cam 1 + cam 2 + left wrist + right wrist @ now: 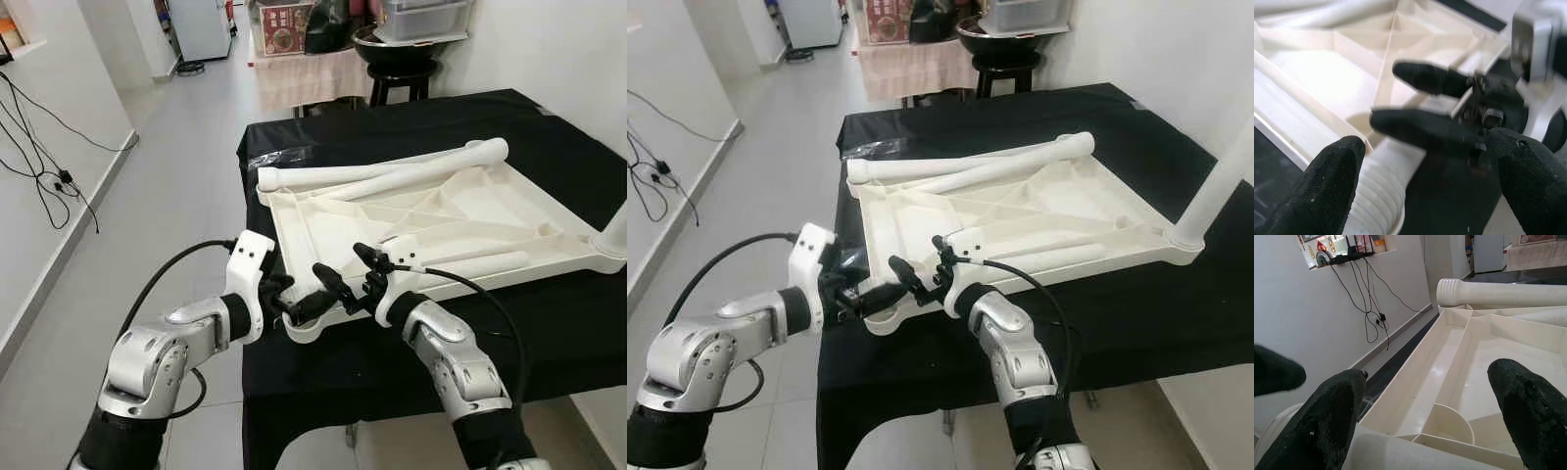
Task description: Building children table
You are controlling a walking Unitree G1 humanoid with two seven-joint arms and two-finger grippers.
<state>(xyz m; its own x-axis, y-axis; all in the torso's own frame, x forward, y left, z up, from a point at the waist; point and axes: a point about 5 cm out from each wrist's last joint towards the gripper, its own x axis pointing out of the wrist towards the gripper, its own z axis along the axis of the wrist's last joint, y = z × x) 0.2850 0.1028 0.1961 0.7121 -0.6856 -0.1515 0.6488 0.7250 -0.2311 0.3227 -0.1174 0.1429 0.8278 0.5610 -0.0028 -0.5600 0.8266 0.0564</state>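
A white plastic tabletop lies upside down on the black-covered table. Two loose white legs rest across its far edge, and a third lies inside near the front rim. One leg stands upright in the right corner. My left gripper is open at the near-left corner, its fingers either side of a loose leg's threaded end. My right gripper hovers open just over the front rim beside that corner, its fingers pointing along the ribbed underside.
The black table's left edge drops to tiled floor. Cables hang along the left wall. A stool with a dark bowl stands behind the table. A clear plastic wrapper lies near the far-left corner.
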